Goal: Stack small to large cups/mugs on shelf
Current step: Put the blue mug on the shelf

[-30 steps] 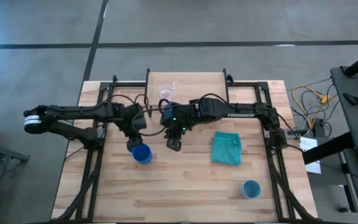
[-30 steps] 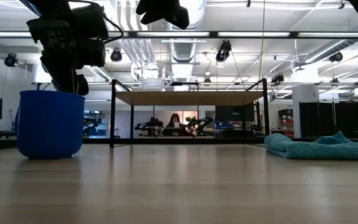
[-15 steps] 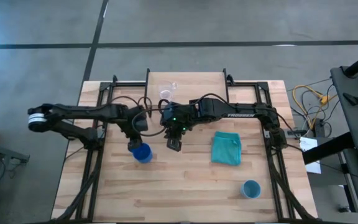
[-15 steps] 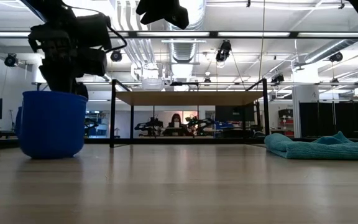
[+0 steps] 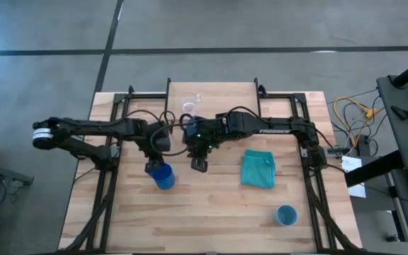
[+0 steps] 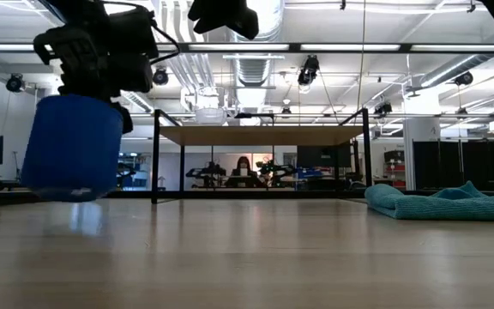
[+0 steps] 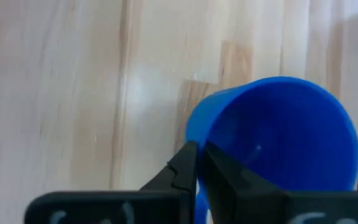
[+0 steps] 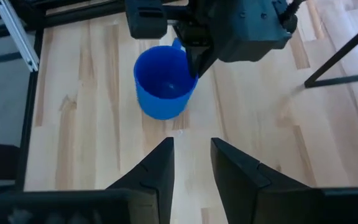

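From above, the left pincer (image 5: 154,160) was clamped on the rim of the deep blue mug (image 5: 163,176), over the table (image 5: 211,212) in front of the shelf (image 5: 222,95). The clear cup (image 5: 192,103) stood on the shelf, the light blue cup (image 5: 285,214) sat well apart near the table's front right, and the right pincer (image 5: 199,164) hung just beside the mug with fingers apart, holding nothing.

At table level, the mug (image 6: 73,148) hung clear of the wood, tilted, a gap showing beneath it.

Past the left wrist, the fingers (image 7: 219,171) pinched one wall of the mug (image 7: 278,134), one inside and one outside.

The right wrist camera showed the mug (image 8: 163,82) gripped at one side only. That thin rim pinch could let the tilted mug swing or slip on the way to the shelf, and the close right arm risked a knock.
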### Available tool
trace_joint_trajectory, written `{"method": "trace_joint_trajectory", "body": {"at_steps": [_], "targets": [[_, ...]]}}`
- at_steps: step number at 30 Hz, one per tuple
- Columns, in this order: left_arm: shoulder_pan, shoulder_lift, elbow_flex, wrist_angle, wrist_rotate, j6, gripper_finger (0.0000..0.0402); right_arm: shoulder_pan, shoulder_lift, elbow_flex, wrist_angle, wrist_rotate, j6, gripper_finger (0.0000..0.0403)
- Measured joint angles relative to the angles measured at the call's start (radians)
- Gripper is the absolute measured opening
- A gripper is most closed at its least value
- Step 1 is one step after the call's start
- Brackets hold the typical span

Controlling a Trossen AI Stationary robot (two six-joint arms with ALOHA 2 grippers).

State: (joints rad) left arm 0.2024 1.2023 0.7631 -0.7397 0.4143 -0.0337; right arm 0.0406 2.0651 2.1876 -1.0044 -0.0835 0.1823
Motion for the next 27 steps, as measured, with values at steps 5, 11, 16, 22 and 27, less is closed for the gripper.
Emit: {"method": "trace_joint_trajectory", "body": {"at_steps": [5,11,16,22,27], "targets": [[-0.009,-0.005,0.05,-0.015,0.005,0.056,0.0002,0.0,0.0,0.0,0.015,0.0,-0.106,0.0093],[-0.009,-0.006,0.133,-0.012,0.004,0.14,0.0002,0.01,0.0,0.0,0.115,-0.075,-0.252,0.0094],[-0.009,-0.006,0.196,-0.023,0.005,0.231,0.0002,0.01,0.0,0.0,0.187,-0.207,-0.348,0.0112],[-0.005,0.011,0.261,-0.059,-0.001,0.373,0.0001,0.018,0.0,-0.005,0.196,-0.25,-0.456,0.0148],[-0.005,0.075,0.325,-0.066,-0.005,0.407,0.0001,0.032,0.0,-0.042,0.238,-0.262,-0.51,0.0168]]}}
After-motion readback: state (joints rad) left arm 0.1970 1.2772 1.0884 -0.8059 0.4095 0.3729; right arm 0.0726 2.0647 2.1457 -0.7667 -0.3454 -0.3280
